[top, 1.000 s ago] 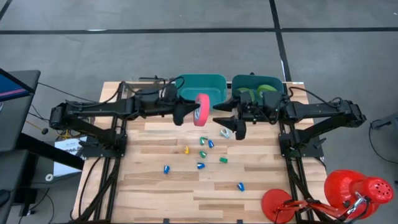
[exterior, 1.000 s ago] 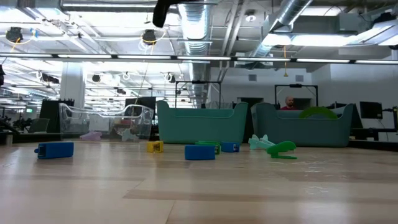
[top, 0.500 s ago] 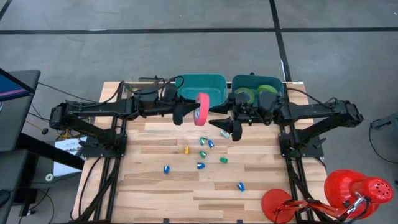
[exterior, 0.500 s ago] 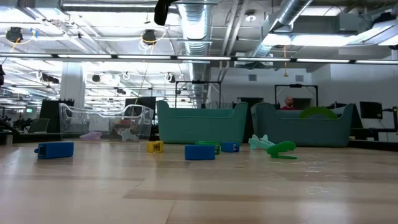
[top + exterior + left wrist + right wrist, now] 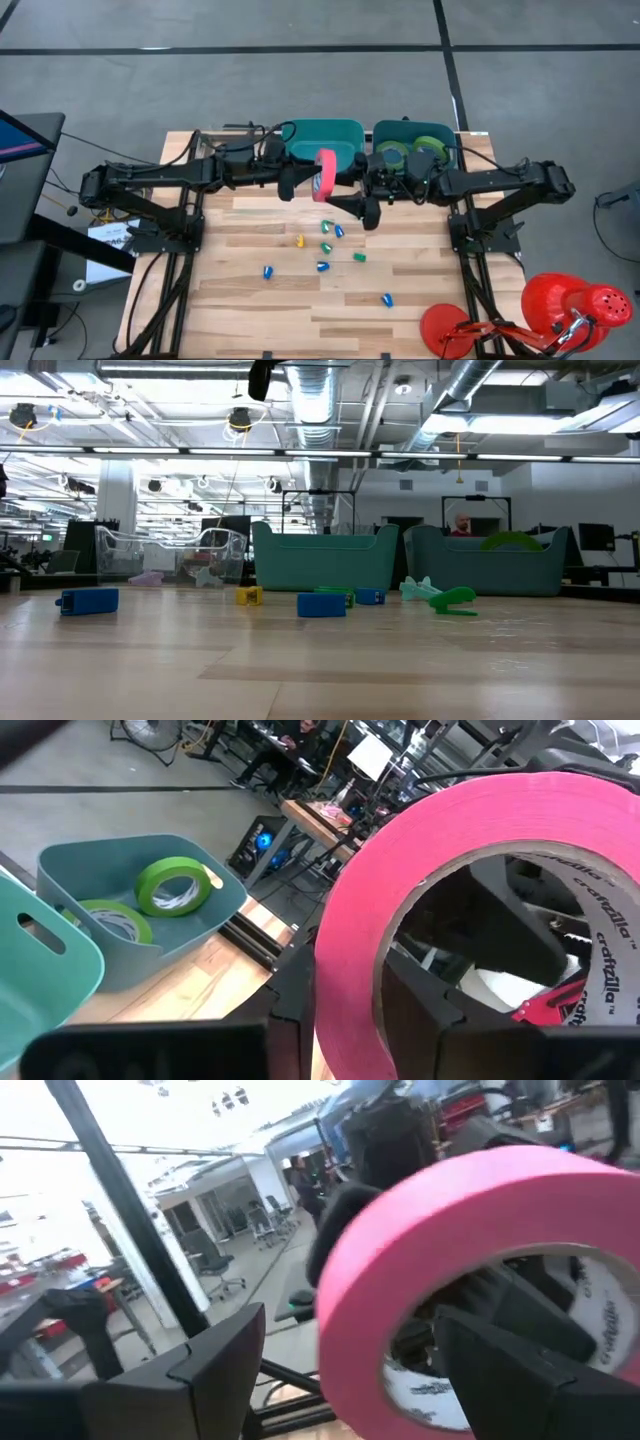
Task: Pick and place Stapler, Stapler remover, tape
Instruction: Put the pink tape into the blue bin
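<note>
Table [image 5: 240, 290]: small coloured pieces are scattered mid-surface.
Left gripper [image 5: 300, 181]: pink tape [image 5: 324, 176] is clamped upright at twelve o'clock.
Right gripper [image 5: 366, 206]: jaws spread wide, it has been brought leftward beside the roll; a handover is judged near.

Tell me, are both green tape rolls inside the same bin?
Yes, in the left wrist view both green tape rolls lie together inside the grey-blue bin.

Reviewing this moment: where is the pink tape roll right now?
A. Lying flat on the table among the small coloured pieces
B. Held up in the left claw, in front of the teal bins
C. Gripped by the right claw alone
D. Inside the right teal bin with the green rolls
B: the left claw is shut on the pink tape roll, lifted above the table, while the open right claw faces it without gripping.
</note>
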{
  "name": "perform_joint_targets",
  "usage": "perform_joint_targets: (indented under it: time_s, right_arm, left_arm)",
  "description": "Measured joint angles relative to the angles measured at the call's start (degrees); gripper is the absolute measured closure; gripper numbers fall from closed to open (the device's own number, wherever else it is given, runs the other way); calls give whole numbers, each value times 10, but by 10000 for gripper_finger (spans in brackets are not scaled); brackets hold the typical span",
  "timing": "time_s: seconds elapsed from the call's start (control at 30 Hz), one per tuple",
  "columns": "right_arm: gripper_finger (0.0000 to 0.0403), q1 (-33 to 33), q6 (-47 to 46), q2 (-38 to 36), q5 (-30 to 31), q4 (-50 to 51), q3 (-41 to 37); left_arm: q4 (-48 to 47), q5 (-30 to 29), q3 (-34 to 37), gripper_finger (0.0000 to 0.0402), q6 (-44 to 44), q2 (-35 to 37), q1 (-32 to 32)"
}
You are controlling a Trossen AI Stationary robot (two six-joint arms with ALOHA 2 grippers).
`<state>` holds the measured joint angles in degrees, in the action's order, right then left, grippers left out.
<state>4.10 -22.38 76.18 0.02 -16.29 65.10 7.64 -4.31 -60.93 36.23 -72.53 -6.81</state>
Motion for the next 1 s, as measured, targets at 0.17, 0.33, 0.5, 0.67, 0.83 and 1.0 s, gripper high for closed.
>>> perform_joint_targets:
  time_s: [0.17, 0.33, 0.5, 0.67, 0.83, 1.0]
  right_arm:
    - [121, 0, -11, 1, -13, -10, 0]
    - [121, 0, -13, 0, -17, -17, 0]
    - [121, 0, -12, 0, -17, -28, 0]
    - [121, 0, -13, 11, -15, -38, 1]
    - [121, -1, -12, 31, -15, -61, 1]
    - [121, -1, -15, 46, -16, -83, 3]
  left_arm:
    - [2, 1, 0, 325, 0, 0, 0]
    - [2, 1, 0, 325, 0, 0, 0]
    - [2, 1, 0, 325, 0, 0, 0]
    - [2, 1, 0, 325, 0, 0, 0]
    - [3, 1, 0, 325, 0, -1, 0]
    - [3, 1, 0, 325, 0, -1, 0]
